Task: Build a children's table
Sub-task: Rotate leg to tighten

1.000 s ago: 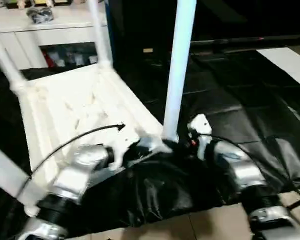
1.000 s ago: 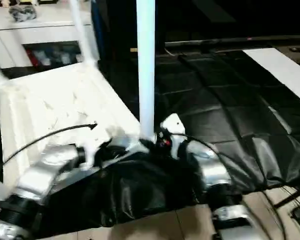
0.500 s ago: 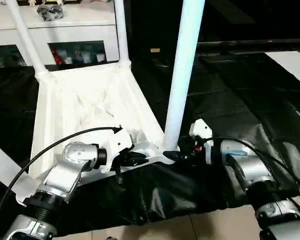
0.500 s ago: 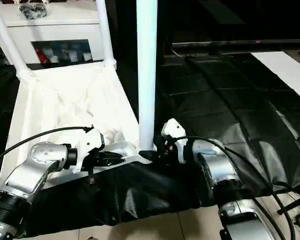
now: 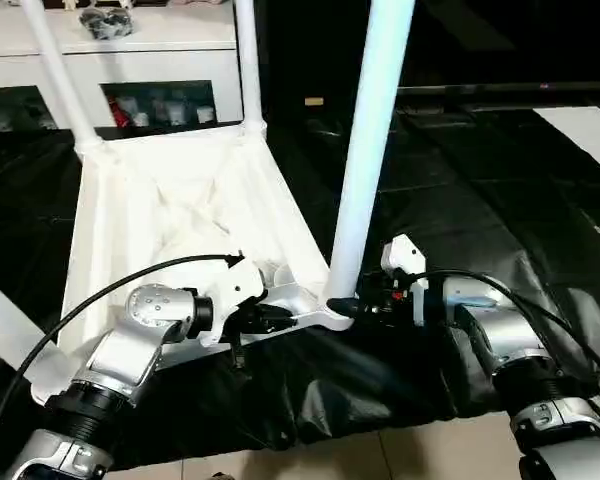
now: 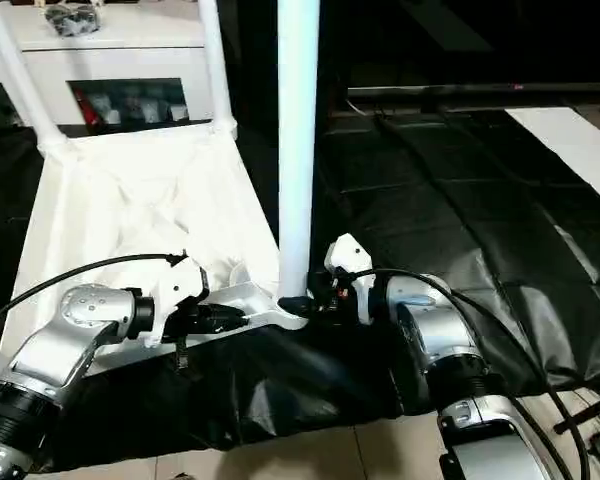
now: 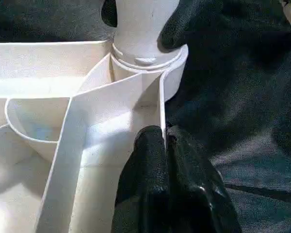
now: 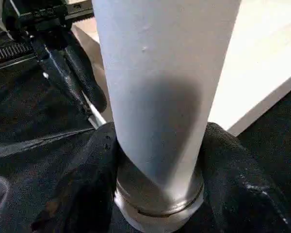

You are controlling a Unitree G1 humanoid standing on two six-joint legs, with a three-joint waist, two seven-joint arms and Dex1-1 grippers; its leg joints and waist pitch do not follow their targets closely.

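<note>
The children's table lies upside down on a black sheet, its white ribbed tabletop (image 5: 170, 210) facing up. A white leg (image 5: 365, 150) stands upright in the near right corner socket (image 7: 145, 63). Other legs rise at the far left (image 5: 55, 75), far right (image 5: 248, 60) and near left (image 5: 5, 330). My left gripper (image 5: 280, 318) is shut on the thin rim wall of the tabletop (image 7: 160, 97), just beside that socket. My right gripper (image 5: 345, 305) comes in from the right, its fingers (image 8: 97, 160) pressed on both sides of the leg's base (image 8: 160, 97).
A white cabinet (image 5: 130, 40) with glass doors stands behind the table. The black sheet (image 5: 500, 200) spreads out to the right, with a white strip (image 5: 590, 125) at the far right. Tiled floor (image 5: 330, 455) shows at the near edge. A black cable (image 5: 130, 285) arcs over my left forearm.
The whole picture has shifted with the camera. My right gripper's fingers have drawn in around the leg's base. My left gripper stays pinched on the rim.
</note>
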